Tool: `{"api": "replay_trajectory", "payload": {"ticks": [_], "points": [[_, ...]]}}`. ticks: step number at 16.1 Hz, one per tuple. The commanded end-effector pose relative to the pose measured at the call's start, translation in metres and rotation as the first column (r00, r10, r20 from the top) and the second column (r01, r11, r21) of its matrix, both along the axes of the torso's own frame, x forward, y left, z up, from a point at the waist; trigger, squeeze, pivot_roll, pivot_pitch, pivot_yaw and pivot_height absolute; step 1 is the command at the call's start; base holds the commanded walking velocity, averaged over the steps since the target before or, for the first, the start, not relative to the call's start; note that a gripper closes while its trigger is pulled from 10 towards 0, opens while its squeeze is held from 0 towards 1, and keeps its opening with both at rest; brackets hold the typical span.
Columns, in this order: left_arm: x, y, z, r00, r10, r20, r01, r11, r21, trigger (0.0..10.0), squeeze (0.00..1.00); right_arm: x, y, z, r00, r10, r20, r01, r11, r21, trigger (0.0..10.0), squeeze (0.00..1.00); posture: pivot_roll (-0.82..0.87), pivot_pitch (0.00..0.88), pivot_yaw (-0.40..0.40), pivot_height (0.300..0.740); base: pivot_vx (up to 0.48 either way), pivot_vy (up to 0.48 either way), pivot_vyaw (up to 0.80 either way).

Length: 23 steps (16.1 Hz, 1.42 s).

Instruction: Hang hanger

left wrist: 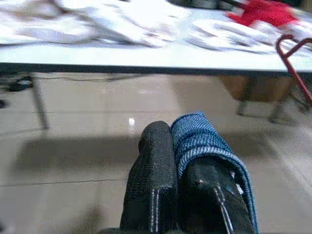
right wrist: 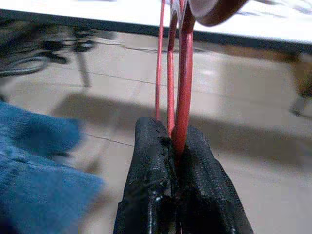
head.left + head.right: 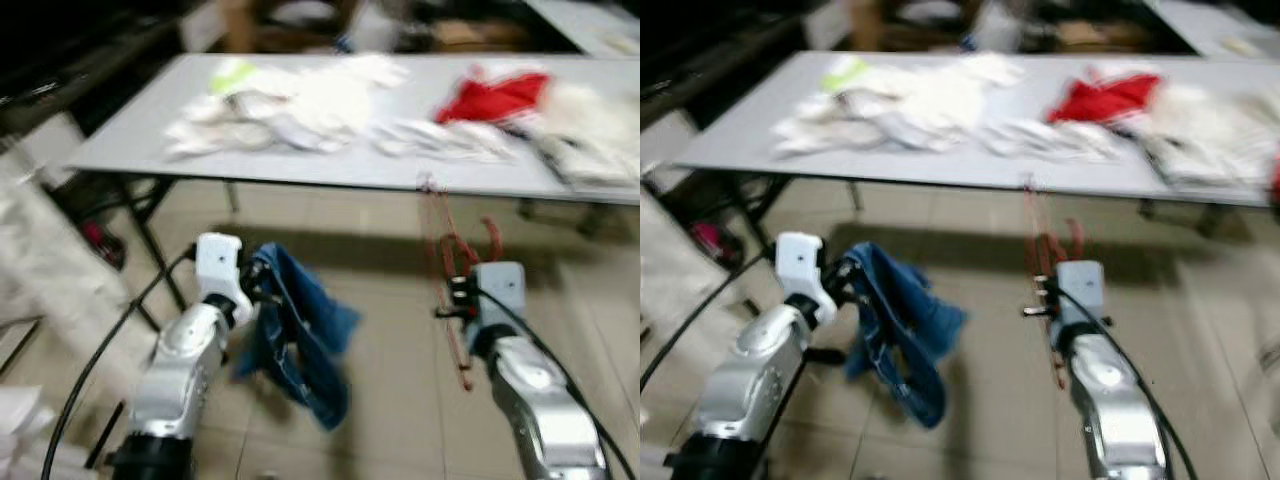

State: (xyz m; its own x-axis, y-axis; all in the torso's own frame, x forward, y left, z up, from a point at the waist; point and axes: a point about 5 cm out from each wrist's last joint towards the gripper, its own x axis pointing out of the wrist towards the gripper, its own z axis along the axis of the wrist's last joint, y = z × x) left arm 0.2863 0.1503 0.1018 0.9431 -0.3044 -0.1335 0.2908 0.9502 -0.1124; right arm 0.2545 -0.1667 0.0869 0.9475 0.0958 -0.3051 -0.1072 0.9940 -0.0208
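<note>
I find my left gripper (image 1: 187,195) clamped on a fold of the blue denim garment (image 3: 300,340), which droops from the fingers toward the tiled floor (image 3: 390,400). My right gripper (image 2: 178,190) is pinched tight on the red wire hanger (image 2: 181,87); the wires run straight up out of the closed fingertips, and from the head views the hanger stands roughly upright just ahead of that gripper, its hook near the table edge. The garment hangs just beside the hanger, to the right gripper's left, and I cannot confirm that the two touch.

Beyond both grippers stands the grey folding table (image 3: 330,170), carrying a heap of white clothes (image 3: 300,105) ahead of the left gripper and a red cloth (image 3: 495,97) ahead of the right.

Assessment: both items are secured in hand, but the garment is not threaded onto the hanger. No rail or hook to receive the hanger is visible. I judge the task early, with dressing and hanging outstanding.
</note>
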Motion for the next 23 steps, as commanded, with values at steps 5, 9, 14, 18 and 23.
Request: {"api": "replay_trajectory", "payload": {"ticks": [5,9,14,18,23], "points": [[-0.001,0.012,0.005,0.999,0.041,0.028,-0.041,0.999,0.006,10.0,0.0,0.006,0.01,0.009,0.998,0.043,0.046,-0.045,0.998,0.036,10.0,0.0,-0.08,0.0,0.045,0.74,0.382,0.0,0.0],[-0.001,0.012,0.005,0.999,0.033,0.029,-0.034,0.999,0.01,10.0,0.0,0.006,0.016,0.012,0.994,0.07,0.079,-0.073,0.997,0.038,10.0,0.0,-0.09,0.0,0.053,0.74,0.382,0.0,0.0],[0.002,0.009,0.01,0.999,0.018,0.042,-0.019,1.0,0.009,10.0,0.0,0.008,0.018,0.021,0.989,0.085,0.124,-0.092,0.994,0.051,10.0,0.0,-0.09,0.0,0.058,0.74,0.379,0.0,-0.16],[0.007,0.008,0.024,0.996,0.012,0.089,-0.012,1.0,-0.002,10.0,0.0,0.015,0.018,0.039,0.978,0.098,0.187,-0.113,0.991,0.075,10.0,0.0,-0.09,0.0,0.058,0.74,0.376,0.0,-0.73],[0.015,0.005,0.05,0.987,-0.012,0.157,0.013,1.0,-0.006,10.0,0.0,0.025,0.013,0.063,0.953,0.188,0.236,-0.193,0.981,0.0,10.0,0.0,-0.09,0.0,0.053,0.74,0.375,0.0,0.0]]}}
